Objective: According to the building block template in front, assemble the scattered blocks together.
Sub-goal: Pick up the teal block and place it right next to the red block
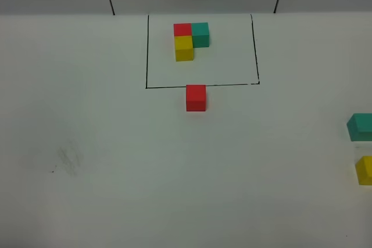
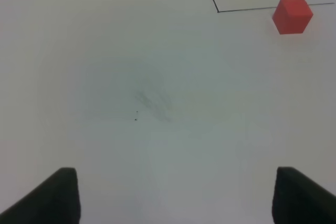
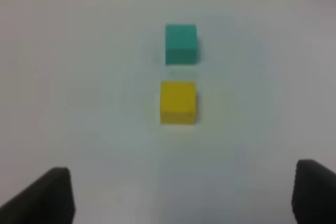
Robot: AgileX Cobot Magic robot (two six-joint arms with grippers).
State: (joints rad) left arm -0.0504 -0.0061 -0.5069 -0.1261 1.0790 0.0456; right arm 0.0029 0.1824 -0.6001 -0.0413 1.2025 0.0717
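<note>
Yellow cube (image 3: 178, 102) lies between teal cube (image 3: 181, 43) and right gripper (image 3: 184, 182).

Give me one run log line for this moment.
template: inside frame | red cube: just outside frame | teal cube, yellow cube: right side, apart | left claw: open | right claw: open

Bright, even light washes the matte white tabletop (image 1: 116, 201). The loose red cube (image 1: 196, 97) casts barely any shadow. Both wrist views look soft, the right blurrier.
</note>
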